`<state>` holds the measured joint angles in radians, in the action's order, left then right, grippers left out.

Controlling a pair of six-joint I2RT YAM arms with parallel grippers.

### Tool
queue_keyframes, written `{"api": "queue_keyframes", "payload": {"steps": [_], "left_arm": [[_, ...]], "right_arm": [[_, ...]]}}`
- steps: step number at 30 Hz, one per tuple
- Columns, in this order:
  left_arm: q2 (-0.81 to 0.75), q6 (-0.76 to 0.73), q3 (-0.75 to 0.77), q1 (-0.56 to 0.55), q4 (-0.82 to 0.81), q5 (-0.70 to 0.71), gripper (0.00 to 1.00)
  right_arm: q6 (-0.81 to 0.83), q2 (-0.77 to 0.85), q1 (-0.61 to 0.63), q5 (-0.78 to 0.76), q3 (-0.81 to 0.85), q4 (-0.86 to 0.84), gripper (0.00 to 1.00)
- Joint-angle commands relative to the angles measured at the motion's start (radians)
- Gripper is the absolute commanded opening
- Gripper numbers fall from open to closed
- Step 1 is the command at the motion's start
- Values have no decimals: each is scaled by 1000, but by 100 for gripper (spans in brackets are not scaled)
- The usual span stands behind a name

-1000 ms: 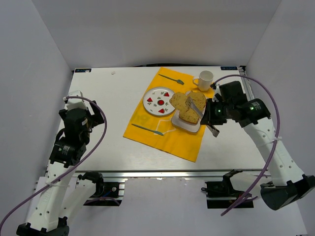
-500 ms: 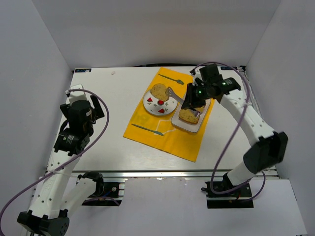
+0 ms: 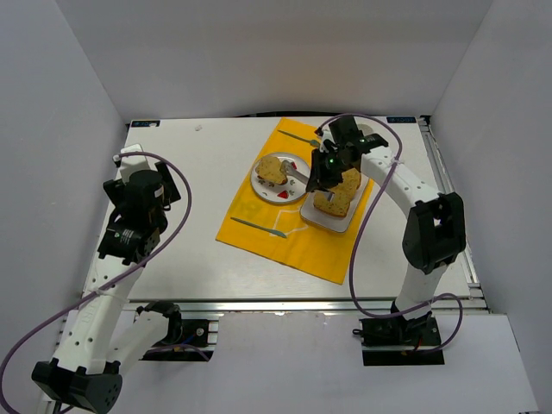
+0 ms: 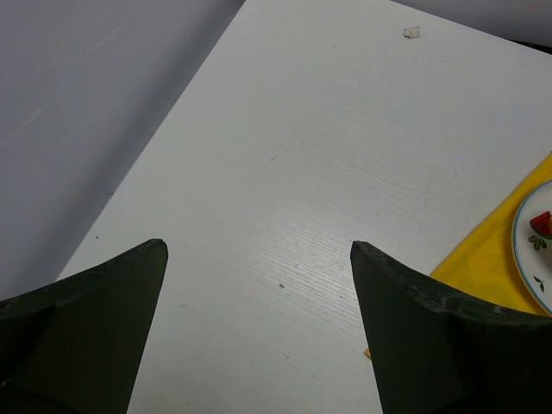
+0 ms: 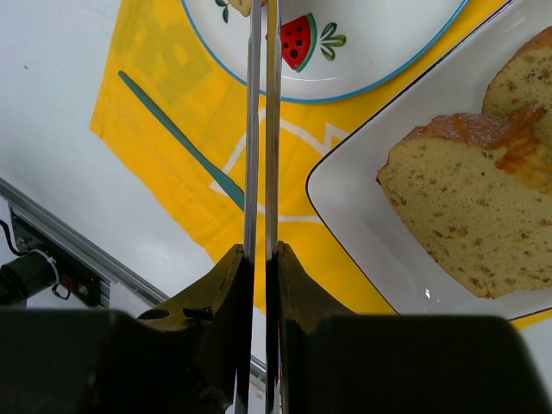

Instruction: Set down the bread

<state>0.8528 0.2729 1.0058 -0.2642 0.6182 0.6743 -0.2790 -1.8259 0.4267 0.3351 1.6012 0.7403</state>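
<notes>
One bread slice lies over the round watermelon-patterned plate, at the tips of metal tongs. My right gripper is shut on the tongs' handles. In the right wrist view my right gripper squeezes the two tong arms close together; they run up over the round plate, and only a corner of the slice shows at the top edge. Two more slices rest on the white rectangular plate. My left gripper is open and empty over bare table.
A yellow placemat lies under both plates. A teal knife lies on its near-left part and a teal utensil at its far edge. A small crumb lies far left on the table.
My right arm swung left from the white plate, carrying one slice in the tongs to the round plate. My left arm shifted slightly.
</notes>
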Motion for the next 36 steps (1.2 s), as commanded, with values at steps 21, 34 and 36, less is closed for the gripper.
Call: {"api": "queue_keyframes", "payload": {"steps": [21,34,36], "left_arm": [[-8,-18,19,-1,-3,-7,98],[-9,-37,39,-3,-9,-50,98],[-11,-43,45,-3,-14,-64,98]], "right_arm": [[-19,123,1,-31,-27,-49,49],[-286,410,-115,-519,-47,90,56],[-345,512,-178,-611,-96,122,57]]}}
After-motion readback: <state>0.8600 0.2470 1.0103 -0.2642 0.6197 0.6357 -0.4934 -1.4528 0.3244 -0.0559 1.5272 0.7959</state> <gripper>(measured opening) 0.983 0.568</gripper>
